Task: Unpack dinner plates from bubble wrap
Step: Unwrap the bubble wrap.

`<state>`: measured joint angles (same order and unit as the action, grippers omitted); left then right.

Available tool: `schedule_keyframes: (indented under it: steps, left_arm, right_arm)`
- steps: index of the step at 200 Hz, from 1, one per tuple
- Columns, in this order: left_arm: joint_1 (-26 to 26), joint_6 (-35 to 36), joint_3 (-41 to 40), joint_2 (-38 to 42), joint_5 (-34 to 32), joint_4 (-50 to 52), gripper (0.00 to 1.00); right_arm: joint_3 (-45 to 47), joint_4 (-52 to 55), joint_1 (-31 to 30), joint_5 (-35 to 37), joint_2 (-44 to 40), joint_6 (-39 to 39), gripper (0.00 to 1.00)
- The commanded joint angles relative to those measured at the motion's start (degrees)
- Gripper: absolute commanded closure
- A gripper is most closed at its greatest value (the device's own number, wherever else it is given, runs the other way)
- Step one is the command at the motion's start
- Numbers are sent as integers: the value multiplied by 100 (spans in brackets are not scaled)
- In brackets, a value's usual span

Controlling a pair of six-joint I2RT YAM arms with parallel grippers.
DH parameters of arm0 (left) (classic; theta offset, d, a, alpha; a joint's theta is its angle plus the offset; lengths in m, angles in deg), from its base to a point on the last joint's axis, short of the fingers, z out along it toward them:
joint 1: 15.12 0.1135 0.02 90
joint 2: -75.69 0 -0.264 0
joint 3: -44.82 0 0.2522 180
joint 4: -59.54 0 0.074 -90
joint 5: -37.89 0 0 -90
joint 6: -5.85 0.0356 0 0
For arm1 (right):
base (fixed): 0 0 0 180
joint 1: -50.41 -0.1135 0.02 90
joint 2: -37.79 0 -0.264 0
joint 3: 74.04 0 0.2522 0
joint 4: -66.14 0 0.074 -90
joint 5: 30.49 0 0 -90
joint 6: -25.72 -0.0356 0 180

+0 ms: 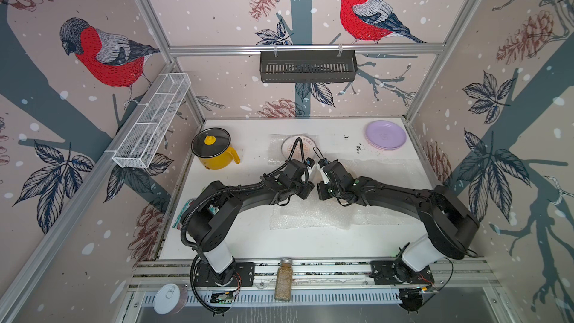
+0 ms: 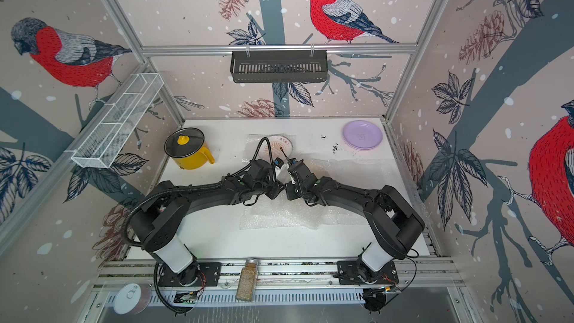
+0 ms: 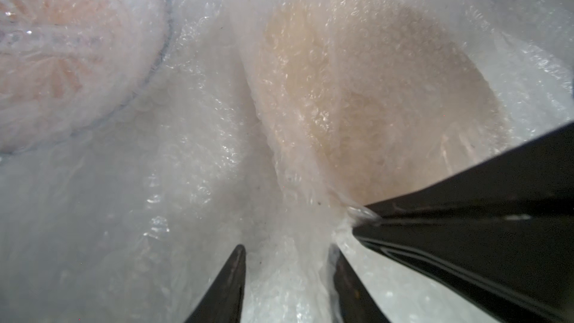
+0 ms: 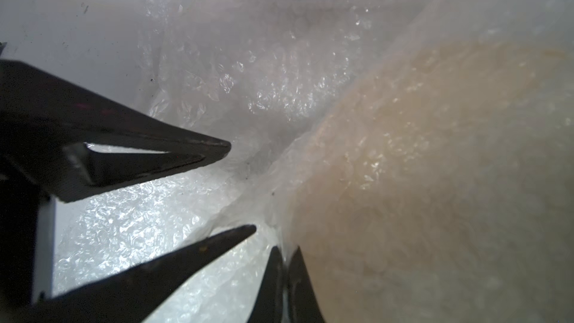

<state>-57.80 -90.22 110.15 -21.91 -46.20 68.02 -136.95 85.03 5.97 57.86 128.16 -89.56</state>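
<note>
See right gripper (image 4: 285,248) clamped on a pinch of bubble wrap (image 3: 202,150) over cream plate (image 3: 372,88), mid table (image 1: 242,240). See left gripper (image 3: 287,247) partly open, jaws straddling same ridge of wrap. Find sunburst plate (image 3: 62,41) wrapped just behind, lilac plate (image 1: 385,135) bare at far right corner.

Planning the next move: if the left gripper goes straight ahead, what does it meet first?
Most likely the bubble wrap bunched just ahead of the left gripper, though depth is unclear.
</note>
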Motion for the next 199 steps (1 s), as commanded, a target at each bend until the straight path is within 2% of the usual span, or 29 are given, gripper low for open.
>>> schedule_keyframes:
  steps: [1,48,84,97,111,137,179,199]
  left_arm:
    - [-13,-30,79,-92,-56,-127,60]
    - [-30,-222,176,-248,343,-403,70]
    - [-39,-453,233,-363,874,-597,82]
    - [-39,-593,226,-343,926,-650,88]
    - [-36,-790,287,-301,776,-545,100]
    - [-30,-1300,447,-187,383,-264,100]
    - [-5,-1905,508,150,347,-111,100]
    - [50,-2050,497,337,239,26,100]
  right_arm:
    - [14,-56,6,-213,-39,9,97]
    - [22,-82,-2,-197,-45,40,97]
    - [37,-113,-2,-169,-19,58,97]
    - [36,-114,-2,-179,-2,66,97]
    - [28,-111,6,-161,25,65,97]
    - [10,-78,46,-125,71,20,97]
    - [-47,224,266,280,243,-246,98]
    - [8,233,413,230,244,-310,97]
